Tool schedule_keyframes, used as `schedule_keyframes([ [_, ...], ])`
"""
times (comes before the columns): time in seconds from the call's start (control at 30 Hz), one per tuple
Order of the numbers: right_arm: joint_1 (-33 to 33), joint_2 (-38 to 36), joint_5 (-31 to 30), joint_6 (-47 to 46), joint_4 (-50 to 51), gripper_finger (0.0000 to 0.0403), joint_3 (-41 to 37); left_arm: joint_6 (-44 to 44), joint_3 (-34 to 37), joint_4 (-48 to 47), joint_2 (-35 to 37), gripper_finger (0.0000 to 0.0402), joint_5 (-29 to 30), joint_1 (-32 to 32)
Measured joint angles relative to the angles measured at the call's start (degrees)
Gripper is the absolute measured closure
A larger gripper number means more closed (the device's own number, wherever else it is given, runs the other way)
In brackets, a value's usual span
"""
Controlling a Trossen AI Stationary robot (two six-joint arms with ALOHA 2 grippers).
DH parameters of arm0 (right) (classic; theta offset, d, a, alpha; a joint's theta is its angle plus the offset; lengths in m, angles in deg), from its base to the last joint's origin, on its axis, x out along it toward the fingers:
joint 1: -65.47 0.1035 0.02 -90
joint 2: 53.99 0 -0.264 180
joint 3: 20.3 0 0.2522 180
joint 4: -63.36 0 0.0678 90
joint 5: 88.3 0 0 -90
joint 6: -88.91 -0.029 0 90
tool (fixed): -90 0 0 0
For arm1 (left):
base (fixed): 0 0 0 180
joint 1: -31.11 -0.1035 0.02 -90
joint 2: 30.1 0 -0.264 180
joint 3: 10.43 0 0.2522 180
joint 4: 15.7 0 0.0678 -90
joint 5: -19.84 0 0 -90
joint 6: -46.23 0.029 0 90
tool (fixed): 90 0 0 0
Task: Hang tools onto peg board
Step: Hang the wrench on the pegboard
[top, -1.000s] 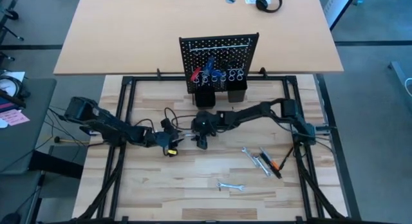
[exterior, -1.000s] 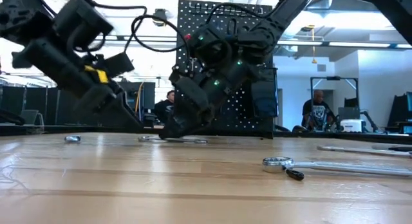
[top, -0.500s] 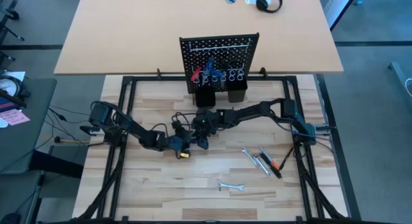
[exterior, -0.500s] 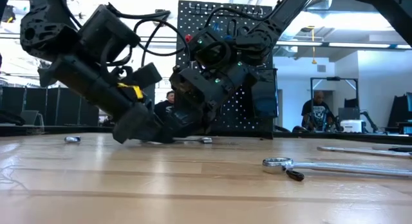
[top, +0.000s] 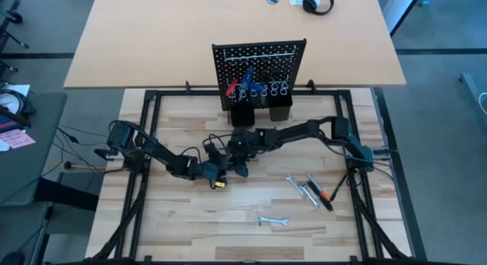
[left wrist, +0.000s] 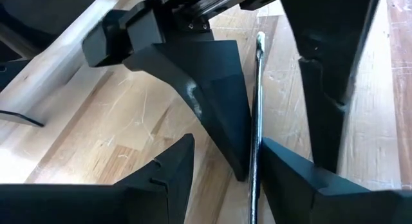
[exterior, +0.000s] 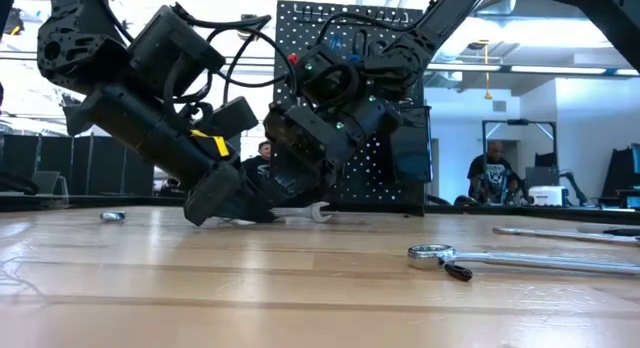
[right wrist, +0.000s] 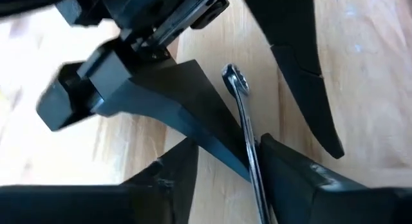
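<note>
Silver wrench (right wrist: 244, 130) lies on wood surface (top: 228, 219) between fingers of both parted pincers, left pincer (left wrist: 222, 169) and right pincer (right wrist: 228, 163), neither clamped; no readable writing.

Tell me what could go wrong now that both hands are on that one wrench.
1. Both the left hand and right hand crowd the same silver wrench lying on the table; their fingers may collide.
2. The wrench is tipped on its edge, so a closing hand could skid it sideways instead of lifting it.
3. The peg board stands close behind; a hasty lift might knock it.
</note>
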Motion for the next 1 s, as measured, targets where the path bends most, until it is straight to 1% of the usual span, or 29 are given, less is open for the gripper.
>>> schedule_keyframes([
  [0.13, 0.72, -0.11, -4.61, 4.5, 3.47, 0.0272, 0.11, 0.36, 0.0, 0.0, -0.04, 0.024, 0.0, 0.02],
  [0.33, 2.01, -0.32, -11.3, 6.07, 6.17, 0.0335, 0.11, 0.42, 0.04, -0.67, 0.77, 0.024, -0.02, 0.23],
  [0.43, 2.68, -0.4, -14.28, 5.63, 7.93, 0.0353, 0.14, 0.37, 0.07, -1.98, 2.78, 0.024, 0.14, 0.82],
  [0.5, 3.2, -0.41, -16.43, 5.0, 8.56, 0.0362, 0.25, 0.38, 0.07, -4.56, 5.0, 0.024, -0.2, 1.52],
  [0.6, 4.08, -0.46, -19.19, 3.38, 8.94, 0.0381, 0.26, 0.02, 0.5, -10.42, 10.3, 0.024, 0.93, 2.97],
  [0.67, 4.6, -0.59, -20.63, 2.41, 9.04, 0.0382, 0.26, -0.86, 0.41, -16.13, 14.25, 0.024, 2.0, 4.37],
  [0.73, 5.52, -0.63, -24.15, 1.5, 9.09, 0.0382, 0.24, -3.1, 0.39, -22.95, 19.41, 0.024, 5.57, 6.16],
  [0.83, 6.68, -0.63, -29.07, -0.04, 8.81, 0.0382, 0.2, -7.79, 0.31, -33.44, 26.96, 0.024, 13.26, 8.59],
  [1.0, 7.63, -1.19, -32.45, -2.86, 4.97, 0.0382, -0.45, -18.62, 0.61, -48.87, 36.7, 0.024, 21.48, 12.95],
])
